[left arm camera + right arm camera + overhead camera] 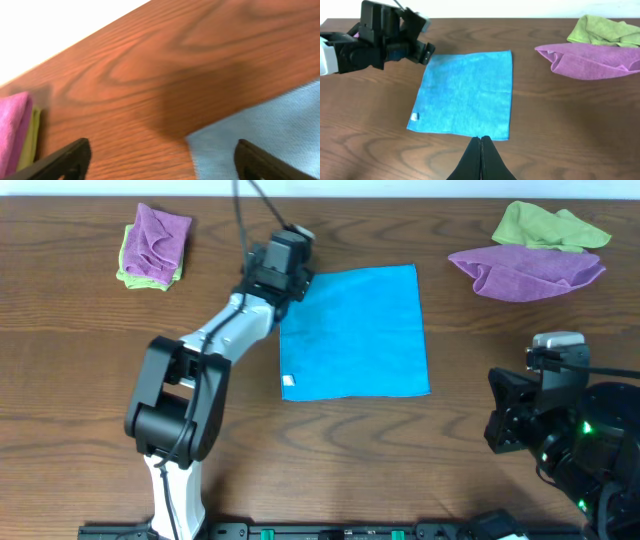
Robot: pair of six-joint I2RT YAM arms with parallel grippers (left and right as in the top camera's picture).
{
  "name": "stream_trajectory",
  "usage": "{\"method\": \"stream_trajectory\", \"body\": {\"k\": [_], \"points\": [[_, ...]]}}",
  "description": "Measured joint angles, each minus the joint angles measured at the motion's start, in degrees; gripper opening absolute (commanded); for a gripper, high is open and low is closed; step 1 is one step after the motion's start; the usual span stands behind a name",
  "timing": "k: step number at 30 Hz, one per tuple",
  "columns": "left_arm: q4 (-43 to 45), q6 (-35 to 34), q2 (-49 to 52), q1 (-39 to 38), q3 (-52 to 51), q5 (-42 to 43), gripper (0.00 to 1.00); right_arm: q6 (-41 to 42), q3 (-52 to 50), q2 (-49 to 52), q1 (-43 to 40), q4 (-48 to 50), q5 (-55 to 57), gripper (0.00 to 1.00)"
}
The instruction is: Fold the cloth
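I have the cloth (355, 330) lying flat and unfolded mid-way across the brown wood-grain table (80, 380), its white tag (289, 382) at the 7 o'clock corner. A purple and lime-green heap (527, 265) sits at 2 o'clock and a similar stack (155, 245) at 10 o'clock (plain white beyond the far edge). My left gripper (162, 150) sits over the cloth's 11 o'clock corner, jaws wide with that corner between them. My right gripper (481, 150) is pinched together on nothing, the cloth's hem off its tips at 9 o'clock.

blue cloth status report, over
Left hand open at far-left corner of the cloth. Right hand shut, back from it. Cloth flat, unfolded. Nothing lying on it.
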Motion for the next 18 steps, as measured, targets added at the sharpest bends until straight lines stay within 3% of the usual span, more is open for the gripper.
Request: {"method": "stream_trajectory", "body": {"k": [3, 7, 9, 13, 17, 18], "points": [[-9.92, -5.25, -0.02, 2.51, 0.70, 1.44, 0.95, 0.00, -0.02, 0.92, -0.02, -0.11, 0.72, 0.01], [-28.09, -8.76, -1.92, 3.37, 1.11, 10.60, 0.95, -0.83, -1.68, 5.42, -0.02, 1.36, 1.42, 0.05], [-33.55, -9.35, -5.64, 3.02, 1.11, 16.98, 0.95, -2.08, -3.39, 9.44, -0.09, 2.95, 1.11, 0.19], [-41.18, -10.25, -16.00, 2.73, 1.27, 26.18, 0.95, -5.11, -6.08, 17.25, -4.02, 5.90, -3.58, 0.37], [-51.87, -11.13, -29.88, 3.37, 1.97, 33.59, 0.95, -11.06, -8.04, 20.76, -19.32, 9.16, -14.75, 0.66], [-53.00, -11.23, -32.74, 4.04, 1.86, 36.09, 0.95, -12.55, -8.22, 20.74, -23.67, 9.77, -17.73, 0.68]]}}
